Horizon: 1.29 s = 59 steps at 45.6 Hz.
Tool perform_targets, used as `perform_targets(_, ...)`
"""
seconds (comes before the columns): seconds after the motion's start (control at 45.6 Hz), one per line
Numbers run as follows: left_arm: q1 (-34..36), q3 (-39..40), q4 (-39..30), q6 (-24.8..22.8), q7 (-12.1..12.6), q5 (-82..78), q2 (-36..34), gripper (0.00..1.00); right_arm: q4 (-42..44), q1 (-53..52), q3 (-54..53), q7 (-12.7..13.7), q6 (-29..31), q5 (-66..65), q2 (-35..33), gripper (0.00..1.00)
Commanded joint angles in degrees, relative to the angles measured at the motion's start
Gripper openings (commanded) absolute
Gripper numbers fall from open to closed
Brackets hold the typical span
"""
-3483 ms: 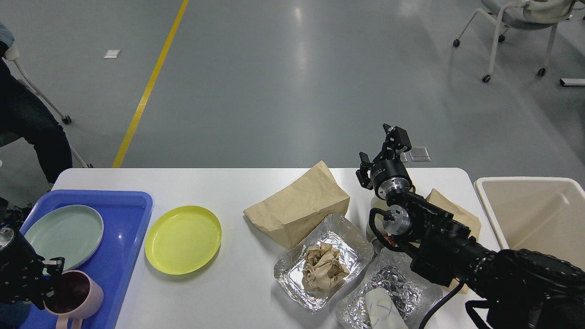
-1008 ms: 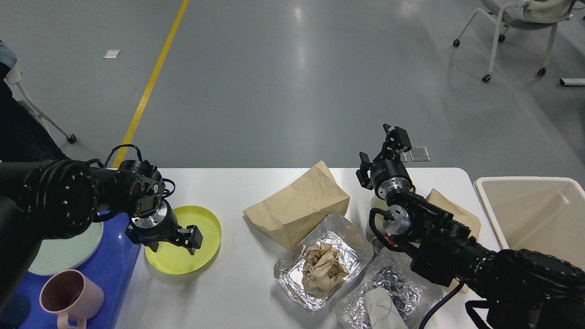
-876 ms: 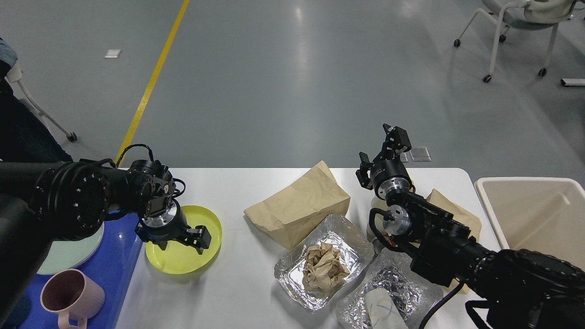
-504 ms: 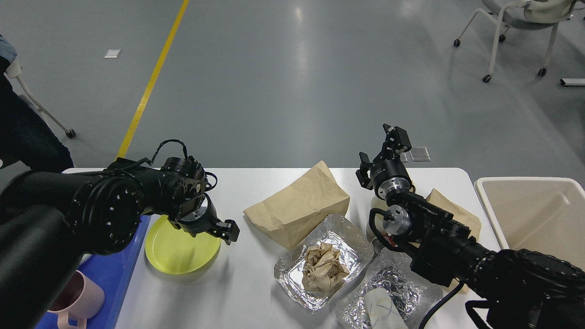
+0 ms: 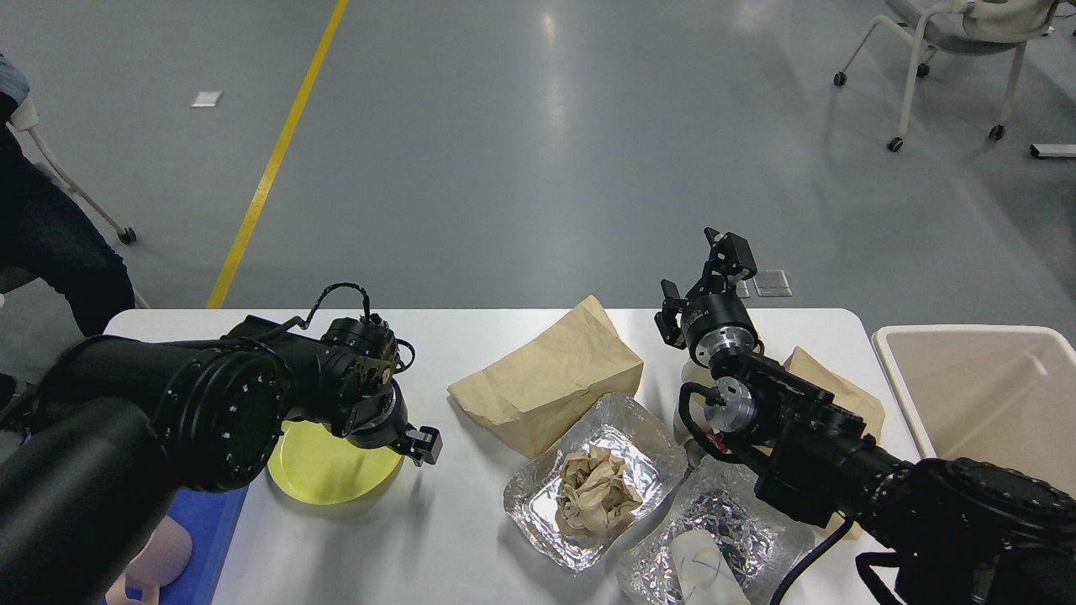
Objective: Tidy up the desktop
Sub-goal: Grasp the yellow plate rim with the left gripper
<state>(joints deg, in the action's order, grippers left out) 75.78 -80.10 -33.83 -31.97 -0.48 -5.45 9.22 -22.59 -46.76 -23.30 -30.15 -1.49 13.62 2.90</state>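
Observation:
The white desktop (image 5: 454, 538) carries a yellow plate (image 5: 324, 466), a brown paper bag (image 5: 546, 378), a foil tray (image 5: 538, 496) holding crumpled brown paper (image 5: 595, 491), and a second foil tray (image 5: 731, 521) holding a white crumpled piece (image 5: 702, 571). My left gripper (image 5: 420, 443) hangs low at the plate's right edge. One finger sticks out sideways; it looks open and empty. My right gripper (image 5: 699, 284) is open and empty, raised over the table's far edge right of the bag.
A blue tray (image 5: 210, 538) with a pink cup (image 5: 160, 546) sits at the front left, mostly hidden by my left arm. A beige bin (image 5: 983, 395) stands at the right. Another brown paper (image 5: 832, 391) lies behind my right arm. A person (image 5: 50, 252) sits at the far left.
My left arm left the pink cup on the blue tray and swept right across the yellow plate to its right edge. My right arm has not moved.

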Motion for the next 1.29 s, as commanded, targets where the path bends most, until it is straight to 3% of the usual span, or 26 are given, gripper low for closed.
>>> perform_targets(0.0, -0.28, -0.06, -0.01, 0.07, 0.13, 0.00, 0.01, 0.78, 0.00, 0.00, 0.01, 0.00, 0.00, 0.00, 0.00, 1.00)
perform_targets(0.066, -0.37, -0.06, -0.01, -0.37, 0.13, -0.09, 0.10, 0.71, 0.00, 0.00, 0.01, 0.00, 0.00, 0.00, 0.00, 1.00)
perform_targets(0.635, -1.60, 0.03, -0.01, -0.63, 1.71, -0.18, 0.80, 0.47, 0.00, 0.00, 0.01, 0.00, 0.00, 0.00, 0.00, 1.00)
perform_targets(0.745, -1.77, 0.03, -0.01, -0.55, 1.80, -0.09, 0.80, 0.39, 0.00, 0.00, 0.01, 0.00, 0.00, 0.00, 0.00, 1.00)
perform_targets(0.832, -1.77, 0.03, -0.01, -0.46, 2.15, -0.09, 0.80, 0.25, 0.00, 0.00, 0.01, 0.00, 0.00, 0.00, 0.00, 1.00)
perform_targets(1.03, -1.77, 0.55, -0.01, -0.28, 2.32, -0.18, 0.80, 0.20, 0.00, 0.00, 0.01, 0.00, 0.00, 0.00, 0.00, 1.00)
perform_targets(1.271, -1.77, 0.82, -0.01, -0.55, 2.68, -0.09, 0.80, 0.04, 0.00, 0.00, -0.08, 0.00, 0.00, 0.00, 0.00, 1.00)
